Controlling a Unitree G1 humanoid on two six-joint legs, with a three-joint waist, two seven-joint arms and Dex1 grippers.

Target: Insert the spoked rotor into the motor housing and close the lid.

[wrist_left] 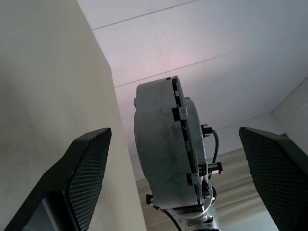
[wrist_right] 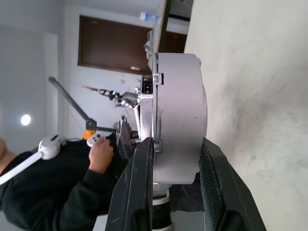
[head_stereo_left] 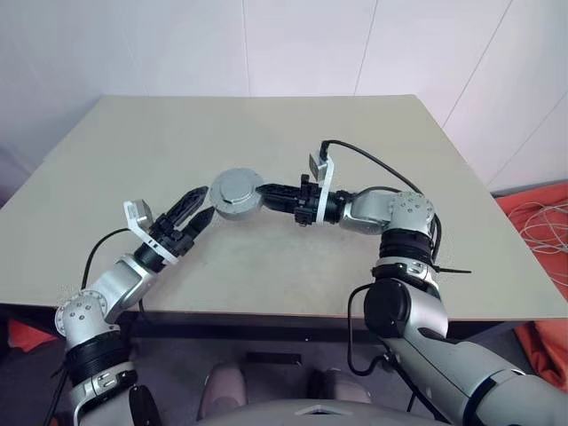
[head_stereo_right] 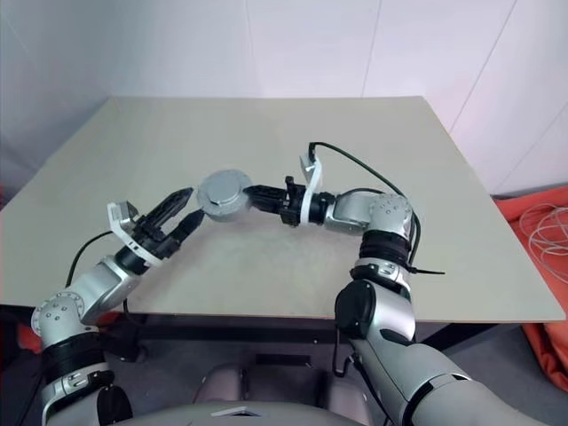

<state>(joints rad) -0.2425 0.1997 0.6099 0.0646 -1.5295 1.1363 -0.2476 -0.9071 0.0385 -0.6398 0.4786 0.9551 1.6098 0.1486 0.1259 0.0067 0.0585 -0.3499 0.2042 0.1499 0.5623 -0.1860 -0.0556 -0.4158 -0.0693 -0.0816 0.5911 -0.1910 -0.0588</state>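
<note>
The motor housing (wrist_left: 159,144) is a round silver-grey casing held level well above the beige table (head_stereo_left: 355,133). The lid (head_stereo_left: 238,188) lies shut against it, with only a thin seam between the two halves. My right gripper (wrist_right: 175,144) reaches in from the right and is shut on the casing, one finger (wrist_right: 139,183) on each flat face. My left gripper (head_stereo_left: 204,204) hangs just left of the casing, open and holding nothing, its fingers (wrist_left: 89,168) well apart. The spoked rotor is hidden.
A bare stretch of table runs to its far edge (head_stereo_left: 257,96) near the white wall. Red cloth and cables (head_stereo_left: 541,231) lie on the floor to the right. In the right wrist view, a person in dark clothes (wrist_right: 57,192) holds a controller beyond the table.
</note>
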